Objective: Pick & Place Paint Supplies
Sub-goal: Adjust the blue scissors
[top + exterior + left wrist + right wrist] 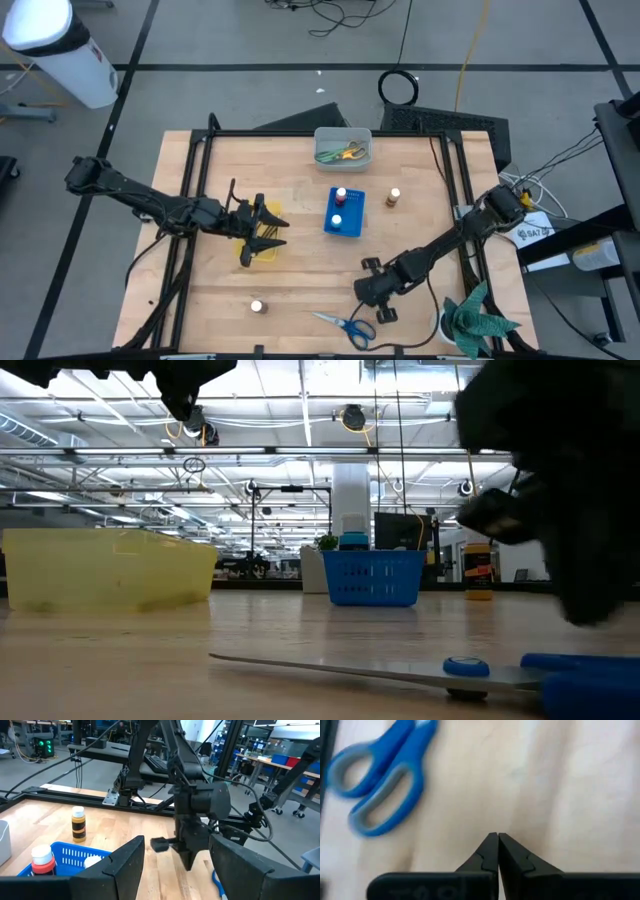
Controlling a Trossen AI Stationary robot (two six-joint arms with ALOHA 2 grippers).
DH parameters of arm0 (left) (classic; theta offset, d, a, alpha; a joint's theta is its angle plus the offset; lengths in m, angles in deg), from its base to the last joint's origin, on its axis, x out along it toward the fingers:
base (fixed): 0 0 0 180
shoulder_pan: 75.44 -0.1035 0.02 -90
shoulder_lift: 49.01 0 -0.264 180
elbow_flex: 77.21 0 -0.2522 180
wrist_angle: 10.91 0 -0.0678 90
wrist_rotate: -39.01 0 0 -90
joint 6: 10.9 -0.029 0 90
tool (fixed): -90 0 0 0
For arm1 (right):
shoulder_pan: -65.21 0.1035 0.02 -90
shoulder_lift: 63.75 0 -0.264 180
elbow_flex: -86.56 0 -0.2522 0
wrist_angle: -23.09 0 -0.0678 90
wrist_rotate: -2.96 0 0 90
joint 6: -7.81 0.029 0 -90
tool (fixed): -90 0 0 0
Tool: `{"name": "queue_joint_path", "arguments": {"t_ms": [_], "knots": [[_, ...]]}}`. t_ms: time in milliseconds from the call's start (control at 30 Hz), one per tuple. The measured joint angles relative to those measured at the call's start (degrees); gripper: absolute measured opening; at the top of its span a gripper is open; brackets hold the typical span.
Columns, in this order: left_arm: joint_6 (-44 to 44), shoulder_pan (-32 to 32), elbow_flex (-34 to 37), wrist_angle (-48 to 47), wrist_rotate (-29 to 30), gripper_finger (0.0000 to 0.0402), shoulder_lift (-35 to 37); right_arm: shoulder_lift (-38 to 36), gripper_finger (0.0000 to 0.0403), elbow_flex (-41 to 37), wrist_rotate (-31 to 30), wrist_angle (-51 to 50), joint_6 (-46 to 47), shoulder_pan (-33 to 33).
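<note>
Blue-handled scissors [345, 325] lie flat near the table's near edge, with handles [380, 785] and blades [350, 672] showing. My right gripper [375, 290] hovers just beyond them, shut and empty [498, 840]. My left gripper [262, 228] is open over the yellow tray [258, 248], with nothing between its fingers [175, 865]. A white-topped bottle [257, 306] stands on the table near the near edge. The blue tray [352, 228] holds a bottle with red below its white cap and a white-topped one [337, 220]. A brown bottle [394, 197] stands beside it.
The grey bin [343, 133] at the far edge holds green and yellow scissors [340, 152]. A green cloth [478, 318] lies at the near right corner. Black frame rails [190, 200] run along the table's sides. Bare wood lies between the yellow tray and my right gripper.
</note>
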Motion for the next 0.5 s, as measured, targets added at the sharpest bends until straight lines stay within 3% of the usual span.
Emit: {"name": "queue_joint_path", "arguments": {"t_ms": [133,333,500], "knots": [[0.0,0.0,0.0,0.0,0.0,0.0237,0.0,-2.7,0.0,0.0,-1.9,4.0,-0.4,1.4],[0.0,0.0,0.0,0.0,0.7,0.0237,0.0,-0.7,0.0,0.3,6.4,15.4,-0.7,4.9],[0.3,0.0,0.0,0.0,1.4,0.0237,0.0,1.4,0.0,0.2,7.1,15.7,4.2,6.2]]}}
